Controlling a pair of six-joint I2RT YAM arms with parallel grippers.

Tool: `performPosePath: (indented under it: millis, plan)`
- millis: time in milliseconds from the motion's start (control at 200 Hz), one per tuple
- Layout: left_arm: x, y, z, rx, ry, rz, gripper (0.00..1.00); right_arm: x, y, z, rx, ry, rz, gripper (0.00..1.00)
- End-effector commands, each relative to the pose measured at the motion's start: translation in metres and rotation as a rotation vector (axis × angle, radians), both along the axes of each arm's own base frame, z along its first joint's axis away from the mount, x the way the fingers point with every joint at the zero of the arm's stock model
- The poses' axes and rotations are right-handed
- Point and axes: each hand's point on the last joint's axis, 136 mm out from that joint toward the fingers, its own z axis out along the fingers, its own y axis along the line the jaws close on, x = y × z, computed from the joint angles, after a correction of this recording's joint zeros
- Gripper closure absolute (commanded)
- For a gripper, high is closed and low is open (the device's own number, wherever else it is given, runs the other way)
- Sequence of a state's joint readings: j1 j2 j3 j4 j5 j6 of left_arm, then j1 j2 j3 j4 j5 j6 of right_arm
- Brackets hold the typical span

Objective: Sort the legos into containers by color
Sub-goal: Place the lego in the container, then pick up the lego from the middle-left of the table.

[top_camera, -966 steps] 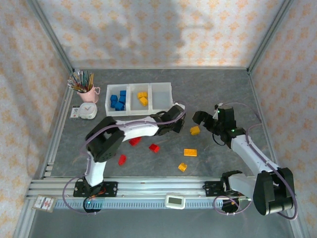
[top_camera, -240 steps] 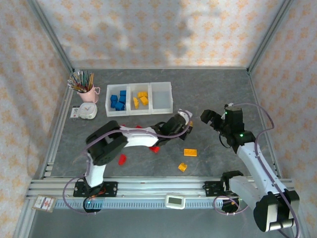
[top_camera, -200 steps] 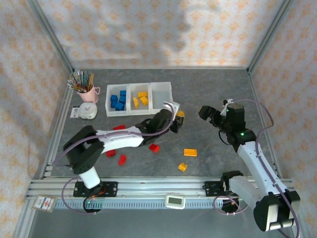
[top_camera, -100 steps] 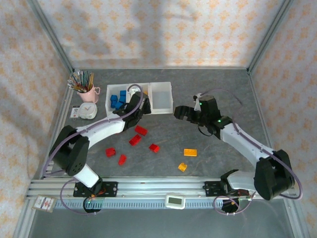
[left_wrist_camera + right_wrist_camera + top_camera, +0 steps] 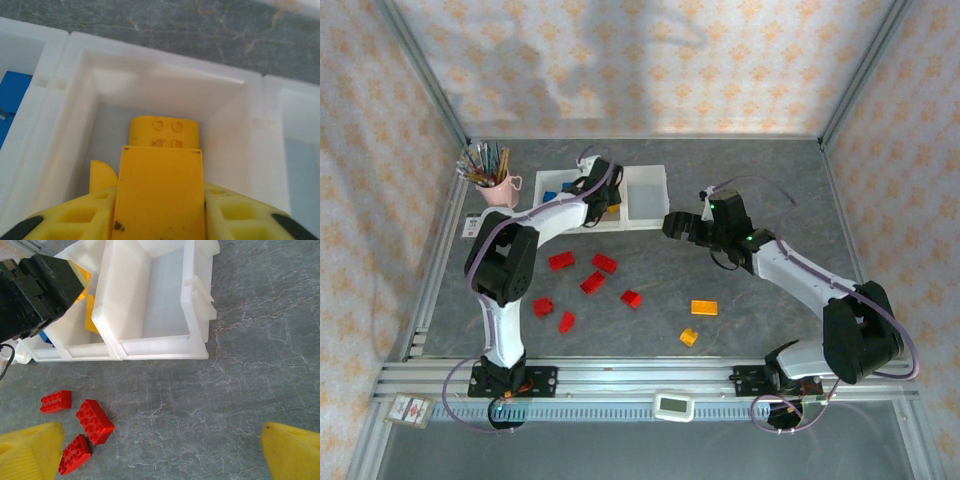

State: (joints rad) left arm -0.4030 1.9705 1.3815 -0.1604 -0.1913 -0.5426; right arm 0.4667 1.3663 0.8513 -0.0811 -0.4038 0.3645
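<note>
One yellow lego (image 5: 162,195) between jaws, over middle bin (image 5: 150,82)

Six red bricks (image 5: 592,283) and two orange bricks (image 5: 704,307) lie loose on the worktop (image 5: 760,180); three joined bins (image 5: 645,192); one pink cup (image 5: 500,192).

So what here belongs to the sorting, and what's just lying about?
Job: red plastic bricks, orange plastic bricks, yellow plastic brick between the left fingers, blue plastic bricks, translucent white three-bin tray.
Lying about: pink cup of pencils, small white gadget.
</note>
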Motion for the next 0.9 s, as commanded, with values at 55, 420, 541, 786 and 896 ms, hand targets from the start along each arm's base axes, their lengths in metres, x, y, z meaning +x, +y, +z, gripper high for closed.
performPosePath:
  millis: [55,420,541,786,896]
  plan:
    - [-0.002,0.001,0.015,-0.009,-0.005,-0.015,0.45,0.009,-0.004,0.013,-0.027,-0.059,-0.026,0.00]
    - [-0.062,-0.056,0.068,-0.125,-0.124,-0.273,0.35,0.002,-0.033,0.023,-0.036,-0.044,-0.119,0.00]
    - [-0.096,-0.098,0.073,-0.165,-0.149,-0.463,0.33,-0.010,-0.055,0.019,-0.043,-0.007,-0.169,0.00]
    - [-0.174,-0.164,0.059,-0.162,-0.203,-0.796,0.30,-0.049,-0.098,0.013,-0.095,0.060,-0.288,0.00]
    - [-0.205,-0.192,0.055,-0.188,-0.224,-0.941,0.30,-0.070,-0.109,0.007,-0.099,0.103,-0.329,0.00]
